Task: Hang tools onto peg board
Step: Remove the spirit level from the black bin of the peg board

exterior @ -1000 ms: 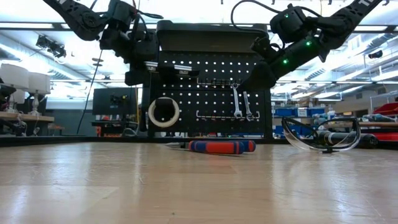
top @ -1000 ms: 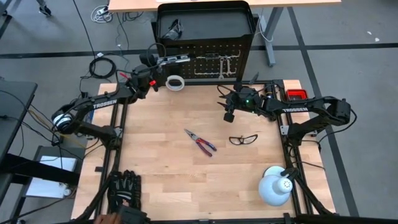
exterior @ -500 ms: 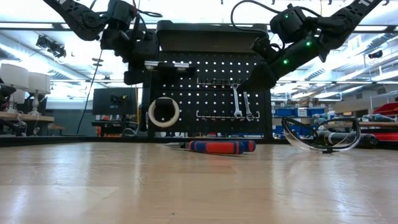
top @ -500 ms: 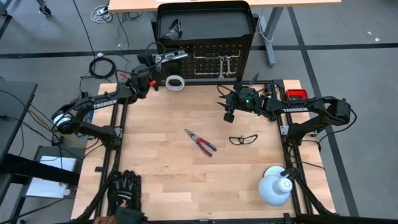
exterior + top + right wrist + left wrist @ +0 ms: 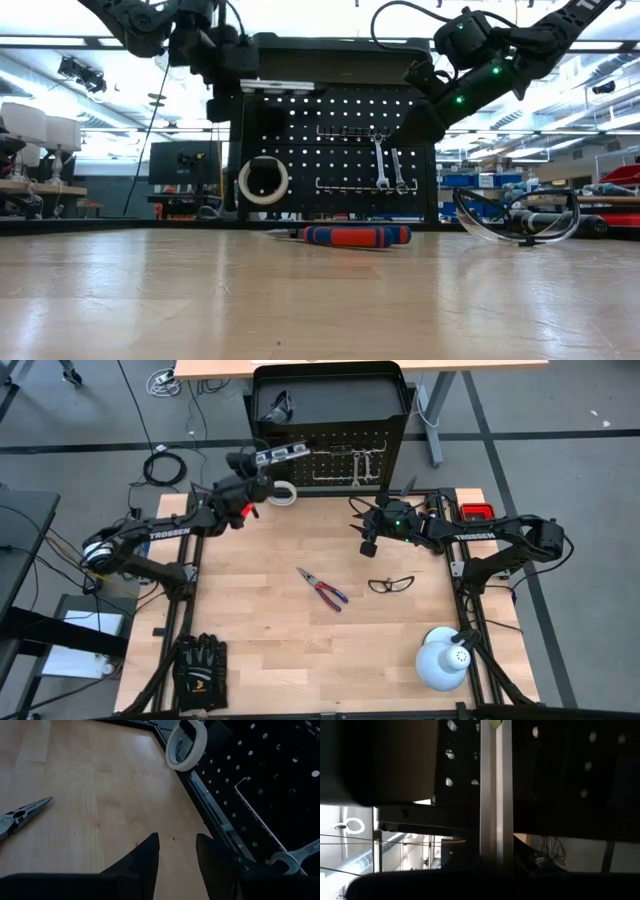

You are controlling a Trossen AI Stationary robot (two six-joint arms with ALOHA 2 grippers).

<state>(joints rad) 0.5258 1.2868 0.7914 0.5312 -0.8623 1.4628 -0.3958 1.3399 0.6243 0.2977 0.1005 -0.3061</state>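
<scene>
The black peg board [image 5: 330, 445] stands upright at the table's far edge. A white tape roll [image 5: 263, 180] and two silver wrenches [image 5: 388, 165] hang on its hooks. My left gripper [image 5: 258, 461] is up in front of the board's upper left, shut on the slim level bar [image 5: 283, 453]. Over the table by the board's right side, my right gripper [image 5: 177, 852] is open with nothing between its fingers. Red-handled pliers [image 5: 323, 589] and black-framed glasses [image 5: 391, 583] lie flat on the wood. My left gripper pinches the level bar between its two fingers at the bar's left end [image 5: 245, 87]. It comes at the bar level, from the table's left and near side. The bar [image 5: 496, 795] is lifted clear and lies level, sticking out to the right along the board's top rows of holes.
Black gloves [image 5: 203, 668] lie at the near left corner, a white dome lamp [image 5: 443, 660] at the near right. A small red box [image 5: 476, 512] sits at the far right. The board's top shelf [image 5: 340, 395] holds a small dark item. Bare wood lies around the pliers.
My left gripper has risen a little, carrying the level bar. The bar stays level and now sits higher, by the board's top rows of holes.
</scene>
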